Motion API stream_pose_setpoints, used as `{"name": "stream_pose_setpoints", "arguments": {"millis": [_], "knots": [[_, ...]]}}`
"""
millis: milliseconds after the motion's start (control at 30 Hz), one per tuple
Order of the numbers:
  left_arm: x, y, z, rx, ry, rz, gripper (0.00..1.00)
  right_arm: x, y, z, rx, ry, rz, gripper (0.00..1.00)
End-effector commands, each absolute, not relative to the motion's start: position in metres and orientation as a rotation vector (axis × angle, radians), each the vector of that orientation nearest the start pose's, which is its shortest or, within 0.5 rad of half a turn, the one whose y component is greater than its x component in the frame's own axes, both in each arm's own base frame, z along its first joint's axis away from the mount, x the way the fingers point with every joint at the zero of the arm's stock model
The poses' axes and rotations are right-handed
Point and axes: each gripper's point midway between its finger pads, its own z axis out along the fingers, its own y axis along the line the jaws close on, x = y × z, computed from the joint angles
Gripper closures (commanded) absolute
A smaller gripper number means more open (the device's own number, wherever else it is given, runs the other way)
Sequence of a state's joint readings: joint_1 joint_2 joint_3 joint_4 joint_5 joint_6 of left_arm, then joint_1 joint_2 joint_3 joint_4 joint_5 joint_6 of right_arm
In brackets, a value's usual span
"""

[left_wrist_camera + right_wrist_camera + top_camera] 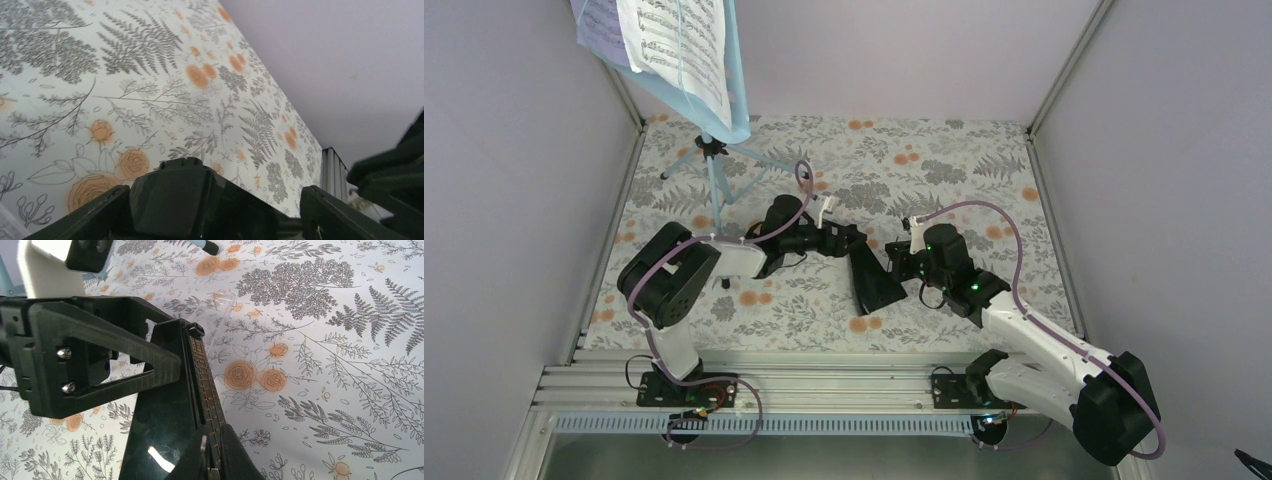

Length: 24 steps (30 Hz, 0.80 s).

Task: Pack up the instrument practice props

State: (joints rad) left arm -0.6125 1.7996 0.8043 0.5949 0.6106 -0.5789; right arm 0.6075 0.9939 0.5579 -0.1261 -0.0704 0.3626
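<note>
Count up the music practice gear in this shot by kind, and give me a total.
Light blue tripod music stand: 1
Printed sheet-music pages on the stand: 2, one white, one lavender
Black pyramid-shaped metronome, between the two grippers: 1
Total: 4
</note>
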Motion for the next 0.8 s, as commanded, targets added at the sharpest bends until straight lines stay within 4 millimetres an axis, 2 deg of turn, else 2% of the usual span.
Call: {"name": "stream_pose_setpoints", "arguments": {"millis": [0,267,300,367,433,500,533,633,767], "knots": [[0.307,-0.352,0.152,0.601,1.898,-1.444,0.21,0.270,0.206,0.180,-0.314,2.068,0.683,0.96],[0.297,-0.355,0.164,0.683,1.830,-1.486,0.46,0.272,0.206,0.179,-0.293,2.079,0.686,0.96],[0.296,-0.355,0.166,0.691,1.823,-1.485,0.51,0.272,0.206,0.180,-0.289,2.080,0.688,0.92],[0.293,-0.355,0.170,0.711,1.809,-1.477,0.60,0.271,0.206,0.184,-0.289,2.075,0.693,0.71],[0.291,-0.354,0.173,0.737,1.798,-1.462,0.69,0.271,0.207,0.192,-0.290,2.059,0.703,0.43],[0.286,-0.354,0.175,0.767,1.792,-1.448,0.74,0.270,0.206,0.203,-0.288,2.042,0.710,0.23],[0.284,-0.353,0.177,0.784,1.785,-1.442,0.75,0.270,0.205,0.213,-0.283,2.025,0.714,0.16],[0.274,-0.352,0.182,0.839,1.773,-1.403,0.81,0.268,0.200,0.239,-0.265,1.979,0.718,0.03],[0.258,-0.353,0.187,0.919,1.761,-1.351,0.84,0.257,0.203,0.273,-0.340,1.899,0.774,0.00]]}}
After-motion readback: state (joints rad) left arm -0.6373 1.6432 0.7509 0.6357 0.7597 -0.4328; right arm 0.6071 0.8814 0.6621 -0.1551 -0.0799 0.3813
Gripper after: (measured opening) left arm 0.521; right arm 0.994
